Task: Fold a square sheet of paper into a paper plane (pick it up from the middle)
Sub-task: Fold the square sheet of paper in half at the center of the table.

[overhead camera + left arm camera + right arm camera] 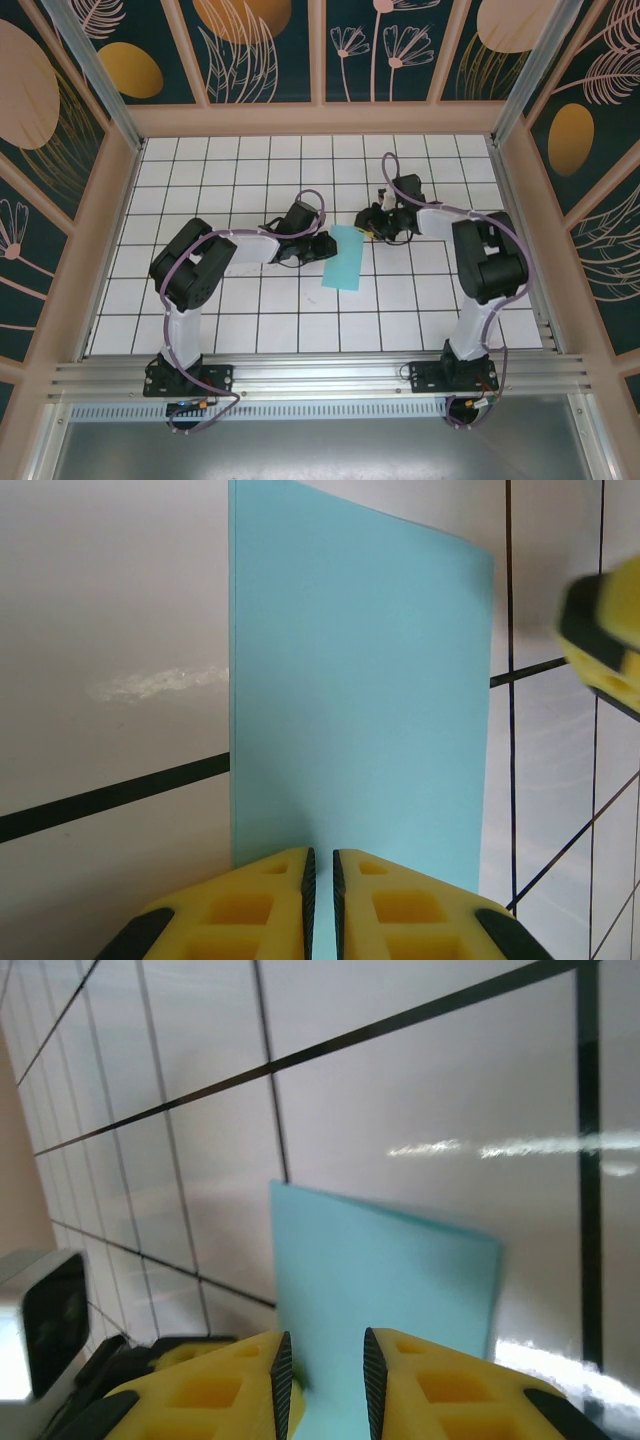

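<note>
The square sheet of paper (341, 258), a narrow turquoise rectangle, lies on the tiled floor between the two arms. My left gripper (324, 245) is at its left edge. In the left wrist view the paper (360, 690) runs away from the yellow fingers (250, 910). Their jaws are nearly together, and blue shows through the thin slit between them. My right gripper (370, 230) is at the paper's far right corner. In the right wrist view the paper (385, 1280) lies under and beyond my open right gripper (325, 1390), with blue in the gap. The right gripper's yellow finger (605, 630) enters the left wrist view.
The white tiled floor (250, 310) with black grid lines is boxed in by wooden side walls (100, 260) and a metal rail (320, 375) at the near edge. The left arm's camera housing (40, 1320) sits close by in the right wrist view.
</note>
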You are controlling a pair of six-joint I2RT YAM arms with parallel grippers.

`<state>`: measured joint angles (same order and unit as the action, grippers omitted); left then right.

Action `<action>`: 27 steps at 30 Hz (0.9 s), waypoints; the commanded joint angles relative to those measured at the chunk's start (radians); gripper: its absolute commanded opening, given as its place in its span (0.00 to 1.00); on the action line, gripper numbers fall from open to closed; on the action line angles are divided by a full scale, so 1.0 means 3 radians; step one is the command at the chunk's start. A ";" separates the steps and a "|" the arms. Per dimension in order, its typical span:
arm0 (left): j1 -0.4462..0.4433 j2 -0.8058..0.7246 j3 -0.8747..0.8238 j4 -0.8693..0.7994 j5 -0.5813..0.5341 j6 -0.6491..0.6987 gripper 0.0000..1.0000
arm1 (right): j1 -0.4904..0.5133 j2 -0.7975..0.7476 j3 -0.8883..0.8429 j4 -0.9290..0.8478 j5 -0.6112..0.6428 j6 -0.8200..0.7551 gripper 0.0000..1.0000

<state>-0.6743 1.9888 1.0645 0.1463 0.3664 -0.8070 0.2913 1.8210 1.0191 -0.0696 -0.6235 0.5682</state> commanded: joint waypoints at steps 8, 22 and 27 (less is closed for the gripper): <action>-0.0012 0.0051 -0.0001 -0.0264 -0.0005 0.0061 0.16 | 0.0277 -0.0156 -0.0646 0.0416 -0.0029 0.0258 0.30; -0.0012 0.0051 -0.0001 -0.0266 -0.0014 0.0061 0.16 | 0.0085 -0.0448 -0.0591 0.0229 0.0144 0.0212 0.30; -0.0013 0.0090 0.0022 -0.0295 0.0005 0.0107 0.16 | 0.0026 -0.0091 -0.0031 0.0023 0.0190 0.0062 0.29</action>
<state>-0.6746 1.9892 1.0710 0.1337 0.3668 -0.7998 0.3061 1.7340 0.9360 -0.0410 -0.5766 0.6167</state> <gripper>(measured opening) 0.162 0.293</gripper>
